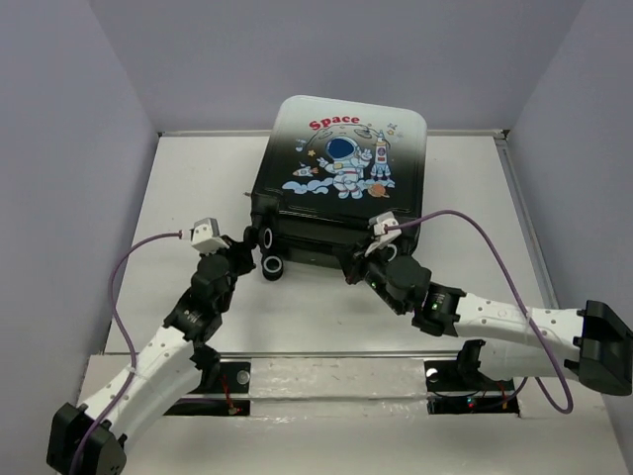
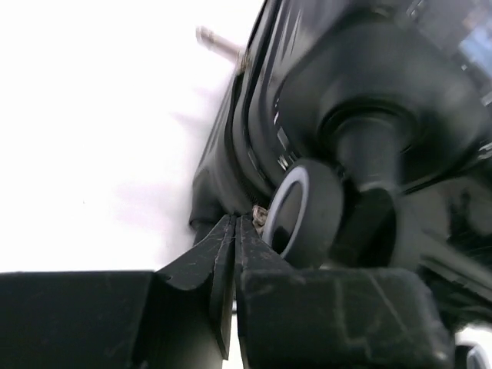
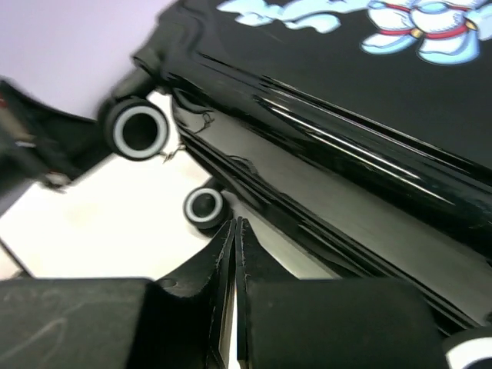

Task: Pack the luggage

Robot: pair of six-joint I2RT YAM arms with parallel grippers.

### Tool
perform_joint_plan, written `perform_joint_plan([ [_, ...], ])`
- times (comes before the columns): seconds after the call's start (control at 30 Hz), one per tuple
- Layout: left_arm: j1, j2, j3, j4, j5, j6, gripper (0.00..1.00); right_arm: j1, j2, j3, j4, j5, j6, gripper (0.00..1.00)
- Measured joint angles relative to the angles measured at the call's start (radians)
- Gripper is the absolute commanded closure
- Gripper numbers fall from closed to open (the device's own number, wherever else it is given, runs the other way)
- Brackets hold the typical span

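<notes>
The luggage [image 1: 341,178] lies flat and closed in the middle of the table, astronaut and red "Space" print facing up, wheels toward me. My left gripper [image 1: 253,240] is at its near left corner. In the left wrist view the left gripper [image 2: 234,221] is shut, tips beside a grey-rimmed wheel [image 2: 304,214] and a small metal piece [image 2: 261,212] on the luggage's edge. My right gripper [image 1: 349,265] is at the near side, right of the wheels. Seen from the right wrist, the right gripper [image 3: 235,223] is shut with nothing in it, close to the lower wheel [image 3: 204,206] and the glossy shell [image 3: 346,177].
The white table [image 1: 198,178] is boxed in by pale walls on three sides. A thin metal pin [image 2: 219,42] sticks out from the luggage's left side. Another wheel [image 3: 138,129] shows in the right wrist view, with the left arm blurred beside it.
</notes>
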State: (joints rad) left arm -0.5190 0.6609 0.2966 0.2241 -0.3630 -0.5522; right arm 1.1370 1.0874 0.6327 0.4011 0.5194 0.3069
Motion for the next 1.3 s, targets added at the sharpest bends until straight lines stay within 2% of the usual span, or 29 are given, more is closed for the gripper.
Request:
perform_joint_plan([
  [0.13, 0.011, -0.140, -0.002, 0.005, -0.038, -0.001, 0.94, -0.027, 0.004, -0.007, -0.021, 0.003, 0.000, 0.93],
  [0.23, 0.012, -0.146, -0.002, 0.051, -0.010, -0.001, 0.94, -0.034, 0.009, -0.006, -0.032, -0.014, 0.000, 0.90],
  [0.27, 0.013, -0.125, -0.002, 0.060, 0.003, -0.001, 0.94, -0.034, 0.014, -0.004, -0.034, -0.029, 0.000, 0.82],
  [0.3, 0.012, -0.097, -0.002, 0.068, 0.020, -0.003, 0.94, -0.035, 0.028, 0.007, -0.041, -0.051, 0.002, 0.64],
  [0.4, -0.008, -0.021, -0.002, 0.084, 0.055, -0.008, 0.94, -0.032, 0.082, 0.056, -0.056, -0.100, 0.008, 0.38],
  [0.43, -0.011, -0.015, -0.002, 0.073, 0.053, -0.011, 0.94, -0.025, 0.116, 0.085, -0.058, -0.117, 0.011, 0.35],
  [0.6, -0.014, -0.134, -0.012, 0.025, 0.002, -0.028, 0.53, -0.007, 0.208, 0.149, -0.058, -0.168, 0.012, 0.18],
  [0.67, -0.011, -0.177, -0.012, -0.002, -0.017, -0.025, 0.48, -0.005, 0.224, 0.158, -0.063, -0.183, 0.011, 0.15],
  [0.7, -0.010, -0.189, -0.012, -0.018, -0.029, -0.027, 0.41, -0.005, 0.230, 0.164, -0.068, -0.191, 0.011, 0.13],
  [0.8, -0.009, -0.211, -0.013, -0.060, -0.051, -0.034, 0.36, -0.005, 0.247, 0.194, -0.087, -0.211, 0.011, 0.13],
  [0.97, -0.009, -0.186, -0.003, -0.080, -0.070, -0.060, 0.35, -0.005, 0.254, 0.226, -0.089, -0.228, 0.014, 0.10],
  [1.1, 0.000, -0.042, 0.077, -0.074, -0.047, -0.071, 0.35, -0.005, 0.269, 0.248, -0.099, -0.235, 0.015, 0.08],
  [1.2, 0.013, 0.063, 0.124, -0.039, -0.024, -0.070, 0.39, -0.005, 0.275, 0.253, -0.109, -0.241, 0.019, 0.07],
  [1.3, 0.018, 0.108, 0.135, -0.008, 0.012, -0.072, 0.40, -0.005, 0.275, 0.253, -0.118, -0.240, 0.023, 0.06],
])
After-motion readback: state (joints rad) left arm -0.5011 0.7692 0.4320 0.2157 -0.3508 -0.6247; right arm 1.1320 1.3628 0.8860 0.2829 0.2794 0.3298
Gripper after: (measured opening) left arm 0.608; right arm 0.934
